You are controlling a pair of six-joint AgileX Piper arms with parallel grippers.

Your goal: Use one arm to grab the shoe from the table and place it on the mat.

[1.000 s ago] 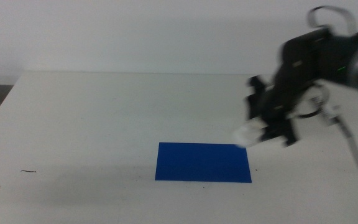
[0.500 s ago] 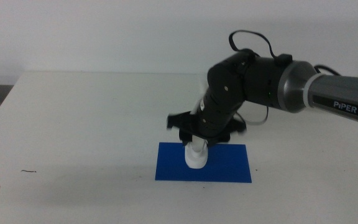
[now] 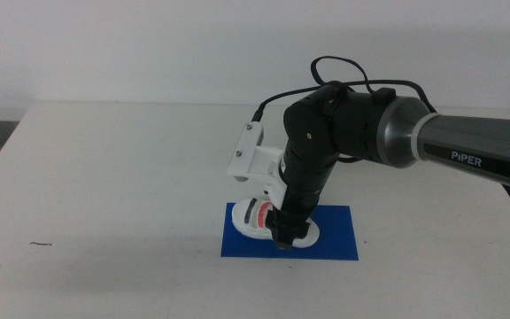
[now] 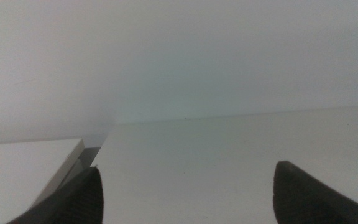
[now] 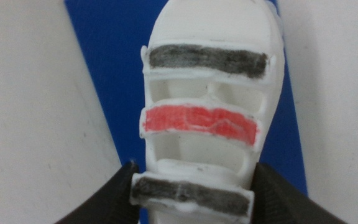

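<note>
The right gripper point(image 3: 283, 237) is down over the blue mat point(image 3: 335, 237), its jaws clamped on the heel end of the white sandal point(image 3: 259, 217), one jaw on each side of the sole; in the right wrist view the sandal point(image 5: 209, 112) lies along the mat point(image 5: 107, 68), with its sole apparently resting there; its toe end seems to lie within the mat's edges, though I cannot tell for sure.

The chief risk is the release; if the jaws part while the arm point(image 3: 361, 133) is moving, the light sandal may catch on a jaw and slide or tip off the mat; a lift before the jaws fully part could carry it off again.

The left gripper point(image 4: 185, 193) waits at the desk's near left corner, jaws apart and empty.
</note>
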